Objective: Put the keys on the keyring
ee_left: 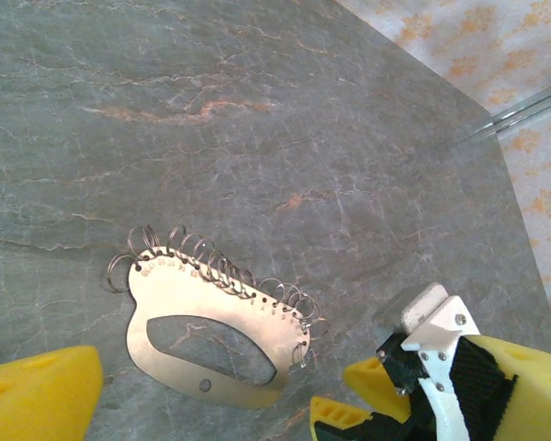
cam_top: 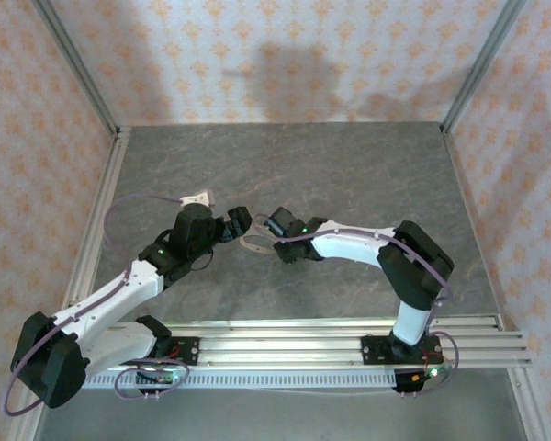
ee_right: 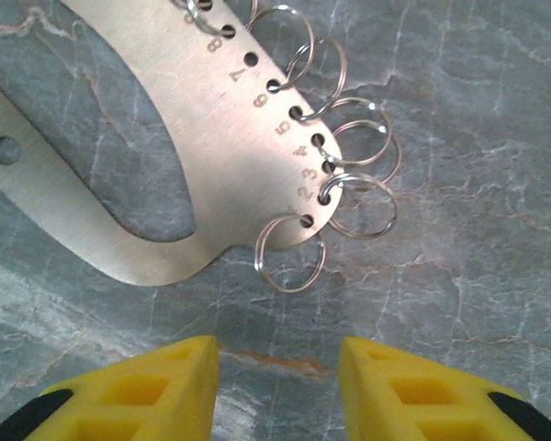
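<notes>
Counter [cam_top: 349, 175]: grey marbled slab, closed in by patterned walls [cam_top: 303, 55] at the back and both sides, with metal rails [cam_top: 303, 335] along the near edge. There is wide bare room from the middle to the back wall, and bare room on the right side.

Keyring [cam_top: 254, 244]: a flat silvery plate with an oval cut-out, lying on the counter near its middle, just in front of and between my two hands. Numbered holes run along one curved edge, most carrying a small split ring [ee_right: 259, 253].

My left hand [cam_top: 241, 220]: arm stretched low and diagonally from the near-left corner, tip aimed right at the plate. In the left wrist view the plate [ee_left: 211, 296] lies ahead of one yellow finger [ee_left: 37, 395] set far to the side. The jaws are spread wide, with nothing between them.

My right hand [cam_top: 274, 223]: arm bent at the elbow and reaching left, tip facing my left hand, close but apart. In its wrist view the hand [ee_right: 275, 367] hangs parted and empty, just short of the plate's low-numbered end [ee_right: 230, 138].

Small white piece [cam_top: 196, 196]: the camera mount on my left arm
</notes>
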### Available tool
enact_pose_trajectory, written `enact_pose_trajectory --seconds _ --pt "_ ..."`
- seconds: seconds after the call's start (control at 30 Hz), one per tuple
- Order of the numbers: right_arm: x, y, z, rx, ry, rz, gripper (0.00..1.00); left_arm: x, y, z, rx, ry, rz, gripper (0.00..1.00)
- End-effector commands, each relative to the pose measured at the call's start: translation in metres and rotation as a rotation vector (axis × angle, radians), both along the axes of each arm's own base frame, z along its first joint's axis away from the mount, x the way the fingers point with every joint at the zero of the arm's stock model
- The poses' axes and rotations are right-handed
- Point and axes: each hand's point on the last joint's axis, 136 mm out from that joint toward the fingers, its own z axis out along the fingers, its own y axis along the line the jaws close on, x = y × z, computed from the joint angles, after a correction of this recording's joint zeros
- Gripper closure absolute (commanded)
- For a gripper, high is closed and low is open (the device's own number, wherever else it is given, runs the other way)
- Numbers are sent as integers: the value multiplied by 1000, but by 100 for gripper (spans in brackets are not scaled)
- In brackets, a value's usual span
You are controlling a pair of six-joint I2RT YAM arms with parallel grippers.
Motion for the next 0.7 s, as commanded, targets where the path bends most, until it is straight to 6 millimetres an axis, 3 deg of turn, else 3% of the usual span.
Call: enact_pose_trajectory --seconds 0.0,0.67 --pt "7 -1 2 -50 -30 6 62 1 10 -4 12 6 40 1" --pt "20 5 -10 -99 -44 -4 66 6 4 -7 -7 7 28 1"
